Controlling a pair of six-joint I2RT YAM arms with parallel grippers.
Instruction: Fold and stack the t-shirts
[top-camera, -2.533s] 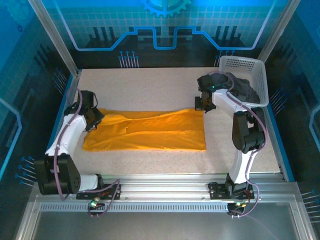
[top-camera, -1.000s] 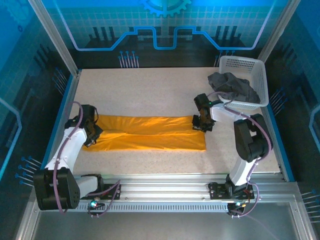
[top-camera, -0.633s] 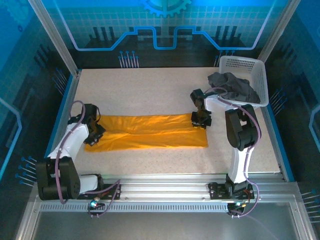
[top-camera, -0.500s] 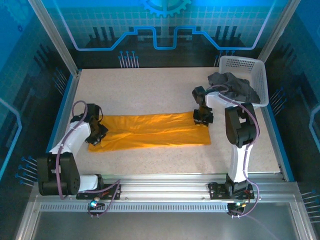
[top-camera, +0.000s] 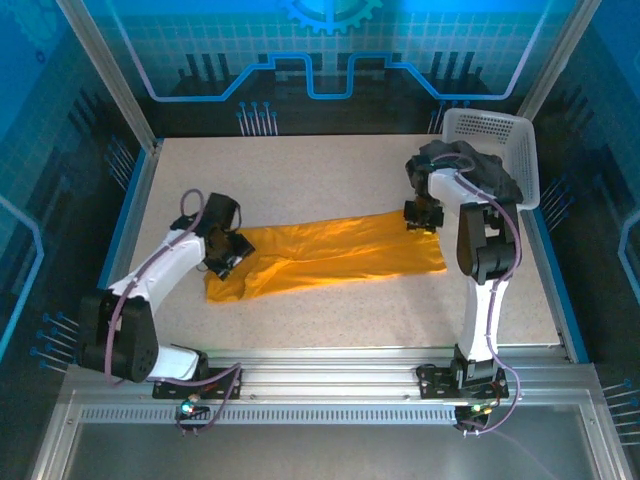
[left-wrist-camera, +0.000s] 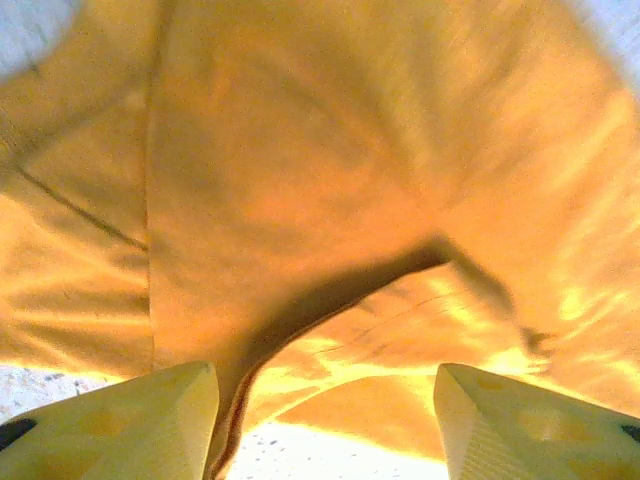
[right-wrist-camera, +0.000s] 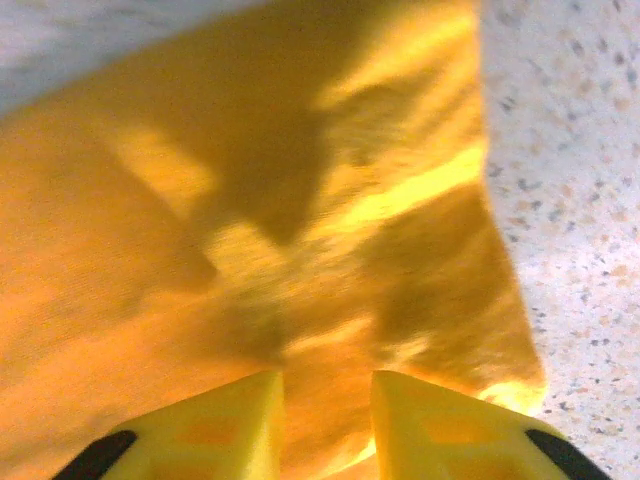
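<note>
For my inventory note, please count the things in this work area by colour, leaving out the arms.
Orange-yellow t-shirt: 1
Dark grey t-shirt: 1
White basket: 1
Total: 3

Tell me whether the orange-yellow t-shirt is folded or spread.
Folded lengthwise: the bright orange-yellow fabric t-shirt lies as a narrow strip, layers overlapping.

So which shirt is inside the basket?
The dark grey t-shirt, bunched up in the white basket at the far right corner of the table. The orange t-shirt lies stretched out on the table instead.
</note>
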